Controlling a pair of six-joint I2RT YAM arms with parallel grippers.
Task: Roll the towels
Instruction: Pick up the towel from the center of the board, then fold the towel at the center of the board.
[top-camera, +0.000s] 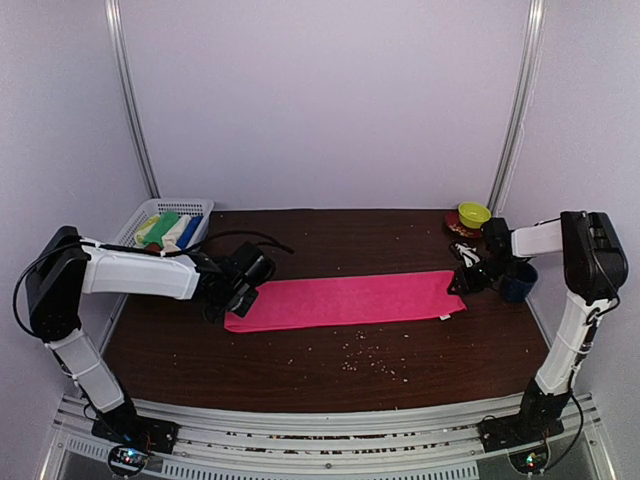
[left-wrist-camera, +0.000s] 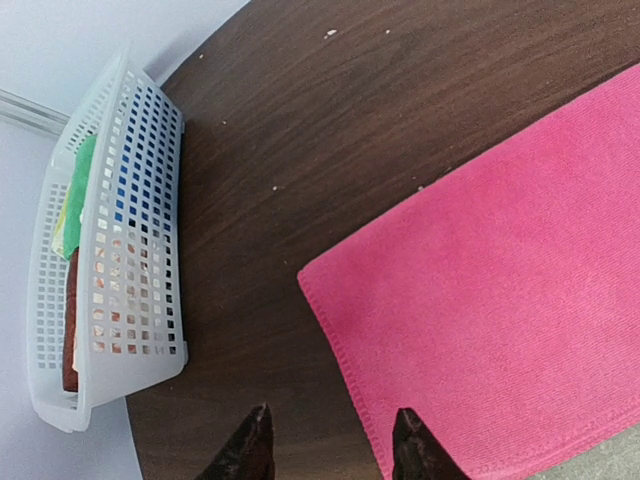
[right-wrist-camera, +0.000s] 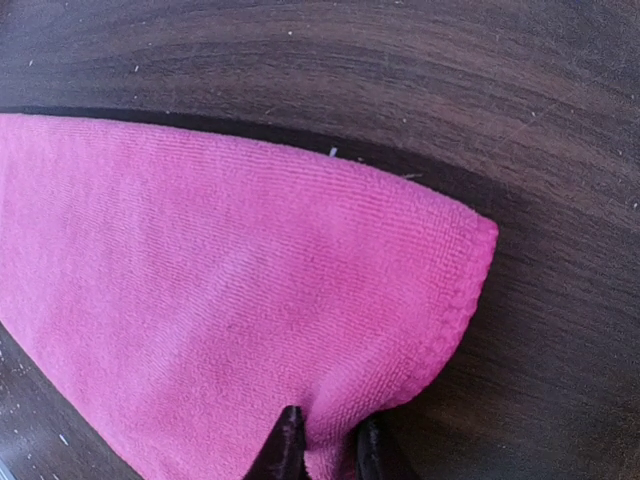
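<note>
**Bench, near edge to far edge**

1. Pale crumbs (top-camera: 368, 357): scattered on the dark wood near the middle of the near edge, just in front of the towel.
2. Pink towel (top-camera: 345, 300): one, plain hot pink. It lies as a long strip across the middle of the bench, running left to right, flat except at its right end.
3. Left claw (left-wrist-camera: 332, 452): at the towel's left end. The fingers are spread, one tip over the bare wood and the other over the towel's hemmed edge. Nothing is pinched between them, and contact with the cloth cannot be told.
4. Right claw (right-wrist-camera: 326, 448): at the towel's right end. The fingers are drawn close together and nip a fold of the pink cloth, which is bunched up off the wood there.
5. Dark blue cup (top-camera: 518, 283): at the right edge, just right of the right claw.
6. White mesh basket (top-camera: 186, 204): at the far left corner. It holds rolled towels (top-camera: 165, 228) side by side: green, cream and blue.
7. Yellow-green bowl (top-camera: 473, 214): at the far right corner.
</note>
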